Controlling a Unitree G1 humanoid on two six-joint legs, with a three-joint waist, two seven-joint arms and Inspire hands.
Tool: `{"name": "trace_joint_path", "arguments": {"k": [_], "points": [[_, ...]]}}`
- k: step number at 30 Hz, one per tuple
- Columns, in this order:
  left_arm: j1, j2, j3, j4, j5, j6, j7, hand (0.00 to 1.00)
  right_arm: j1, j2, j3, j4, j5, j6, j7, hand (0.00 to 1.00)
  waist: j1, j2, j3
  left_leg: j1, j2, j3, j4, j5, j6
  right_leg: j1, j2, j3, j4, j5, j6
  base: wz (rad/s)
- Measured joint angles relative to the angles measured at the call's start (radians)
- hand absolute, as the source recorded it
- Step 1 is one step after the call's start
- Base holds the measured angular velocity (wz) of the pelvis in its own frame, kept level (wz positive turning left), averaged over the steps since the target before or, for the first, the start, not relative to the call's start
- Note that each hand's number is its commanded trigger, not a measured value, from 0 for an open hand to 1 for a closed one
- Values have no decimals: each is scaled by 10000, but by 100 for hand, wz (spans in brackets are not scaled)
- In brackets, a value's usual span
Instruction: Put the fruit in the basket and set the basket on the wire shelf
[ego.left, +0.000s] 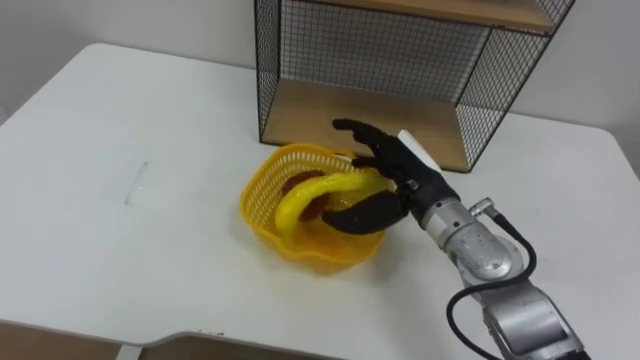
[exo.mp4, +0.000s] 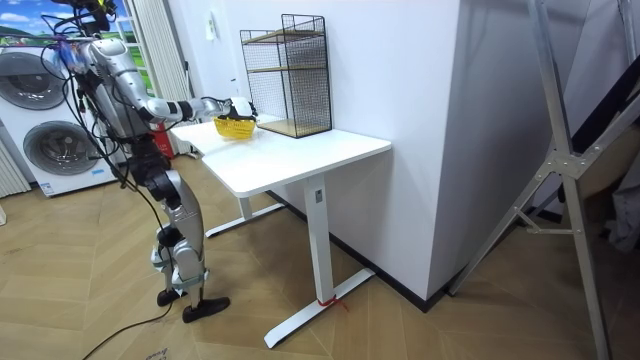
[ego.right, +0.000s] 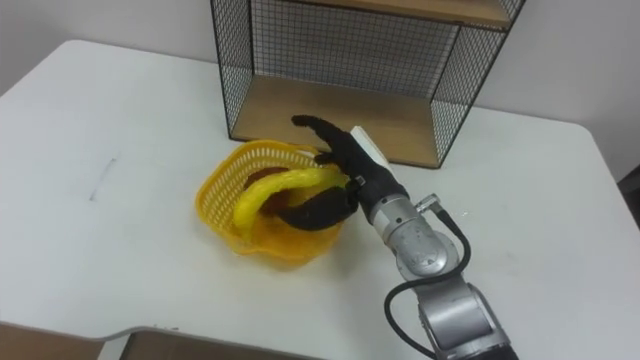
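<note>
Yellow basket (ego.left: 262, 196) just before the wire shelf (ego.left: 330, 112), whose top is cut off; right hand (ego.left: 395, 180) releases 1 banana (ego.left: 310, 192) over the basket, half hiding a reddish thing (ego.left: 318, 207) inside.

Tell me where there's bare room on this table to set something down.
Widest bare patch: the table left of the yellow basket, to its left edge. The wire shelf has a bare bottom board. Crowded: right hand and banana over the basket.

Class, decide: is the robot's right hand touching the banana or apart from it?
Touching. In the left eye view the right hand opens, still touching the banana at its end, thumb beneath and fingers above, over the yellow basket.
</note>
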Motion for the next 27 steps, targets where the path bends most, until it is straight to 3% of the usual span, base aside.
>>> {"name": "trace_joint_path", "arguments": {"k": [9,16,21,22,27], "points": [[-75,0,49,87,-414,-36,1,0,8,0,-6,14,623,-12,-103,0,-110,-1,-2,8,-1,-47,50,0,0,20,-12,-19,10,1,-2,0],[67,-10,271,376,-908,-339,10,0,42,-44,-468,-244,1552,-16,-299,0,-269,16,-18,11,-1,-50,53,-1,-1,29,-7,-18,2,1,-1,0],[346,-60,1468,522,-1323,-609,83,0,70,-98,-1954,-917,2471,-392,-1011,0,-421,164,-40,130,2,-131,27,-1,-1,165,-13,-46,-27,0,2,1],[418,-54,1751,508,-1425,-703,84,0,89,-110,-2309,-995,2756,-520,-1203,0,-498,218,-80,145,1,-142,-2,-1,-1,176,-19,-62,-25,-4,8,3],[752,28,2727,489,-2453,-1077,86,0,595,-407,-3387,-1605,3586,-666,-1669,0,-647,349,-89,151,-6,-115,-52,-2,-1,157,-10,-25,-14,-6,6,-1]]}}
